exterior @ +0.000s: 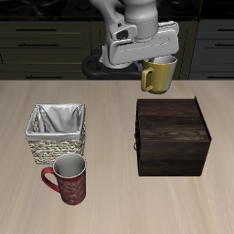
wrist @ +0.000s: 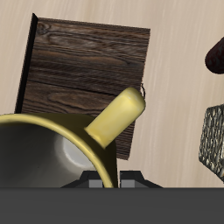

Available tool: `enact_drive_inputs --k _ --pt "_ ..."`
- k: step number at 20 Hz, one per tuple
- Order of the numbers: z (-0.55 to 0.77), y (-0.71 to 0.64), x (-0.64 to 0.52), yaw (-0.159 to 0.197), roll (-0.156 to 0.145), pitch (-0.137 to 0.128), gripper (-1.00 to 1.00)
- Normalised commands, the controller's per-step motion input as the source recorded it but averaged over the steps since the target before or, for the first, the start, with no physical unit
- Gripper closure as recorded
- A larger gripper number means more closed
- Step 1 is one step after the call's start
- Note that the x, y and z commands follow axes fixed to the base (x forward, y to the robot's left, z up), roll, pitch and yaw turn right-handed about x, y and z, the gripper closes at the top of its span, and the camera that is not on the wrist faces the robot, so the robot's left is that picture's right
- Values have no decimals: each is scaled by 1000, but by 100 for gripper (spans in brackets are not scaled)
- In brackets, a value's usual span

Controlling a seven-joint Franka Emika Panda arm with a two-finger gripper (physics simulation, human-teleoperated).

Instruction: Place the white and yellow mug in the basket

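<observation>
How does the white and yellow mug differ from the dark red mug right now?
The white and yellow mug is olive-yellow and plain; the dark red mug is patterned. The yellow one hangs above the table in the tool, tilted; the red one stands upright on the table by the basket. Both have handles and pale insides.

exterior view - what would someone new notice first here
The white and yellow mug hangs in the air at the back of the table, clamped in the gripper, above the far edge of the dark wooden box. Nearer the front, the basket sits empty, with a dark red mug just in front of it.
</observation>
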Motion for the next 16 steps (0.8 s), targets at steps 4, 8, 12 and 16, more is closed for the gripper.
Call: enact_drive_inputs --k 4,8,12,16 --pt "8 -220 -163 29 -15 -22 100" --pt "109 -360 -255 15 -22 -36 100" --pt "50 -353 -164 18 -32 -34 100" --pt "40 -360 -98 -2 -28 -13 100"
